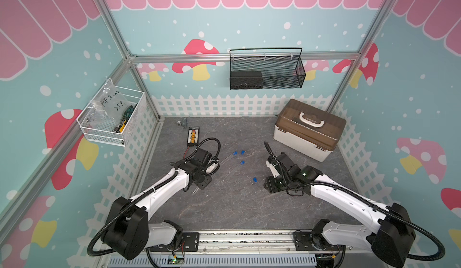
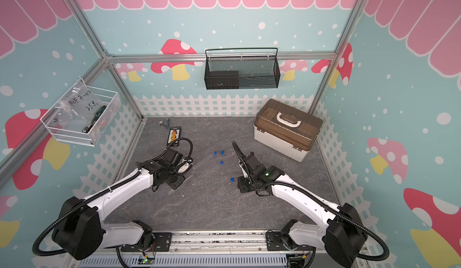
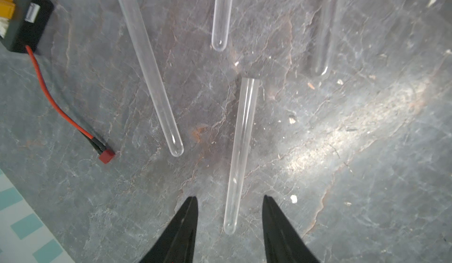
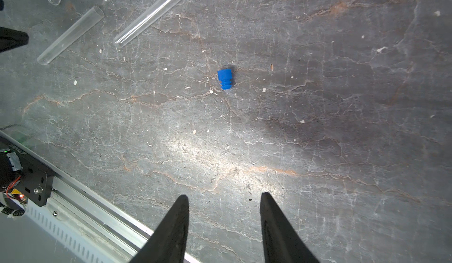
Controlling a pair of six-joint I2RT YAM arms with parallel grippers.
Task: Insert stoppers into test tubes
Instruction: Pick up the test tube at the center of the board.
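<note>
Two tubes (image 3: 149, 73) lie open in the left wrist view — the other two seem plugged, I judge. Left gripper (image 3: 230, 198) is parted and empty, astride one open tube's round end, low centre. Right gripper (image 4: 223, 195) is parted too — a loose stopper (image 4: 225, 79) lies mid-frame, unpicked.

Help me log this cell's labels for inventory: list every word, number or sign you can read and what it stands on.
"PCF8-02": handwritten on the plastic bag in the white wire basket; best reading.
"25 e.": handwritten below it on that bag; last character unsure.
Print on the black connector board: too small to read.
Mark on the black box in the mesh basket: too small to read.
</note>
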